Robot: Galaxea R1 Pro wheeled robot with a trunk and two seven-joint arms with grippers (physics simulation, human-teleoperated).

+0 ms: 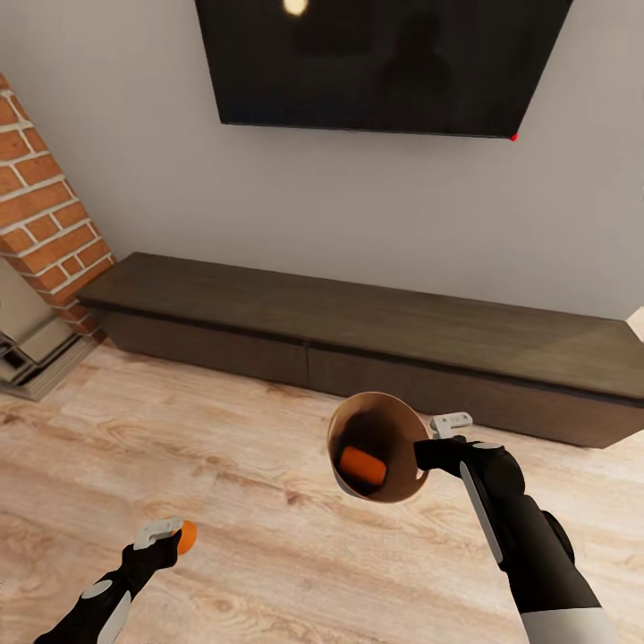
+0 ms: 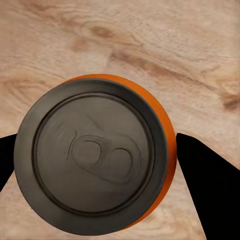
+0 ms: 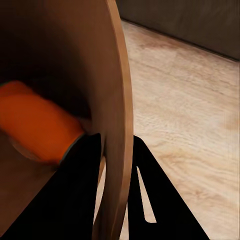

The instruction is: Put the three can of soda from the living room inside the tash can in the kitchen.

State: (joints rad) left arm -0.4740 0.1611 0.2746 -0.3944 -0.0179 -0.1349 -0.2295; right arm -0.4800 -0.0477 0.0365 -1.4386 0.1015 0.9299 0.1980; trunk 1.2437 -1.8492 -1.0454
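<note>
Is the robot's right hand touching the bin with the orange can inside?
Touching. In the right wrist view the right hand has one finger inside the bin and one outside, pinching its wall. An orange can lies inside.

- No readable text, labels, brands, numbers or signs anywhere.
- Orange soda can [image 2: 95, 157] between the left fingers: lid end plain, pull tab unmarked, no print legible.
- Orange can [image 3: 37, 127] inside the bin [image 3: 117, 100], just beside the right fingers: blurred, no lettering.
- TV [image 1: 385, 63] screen dark, no logo.
</note>
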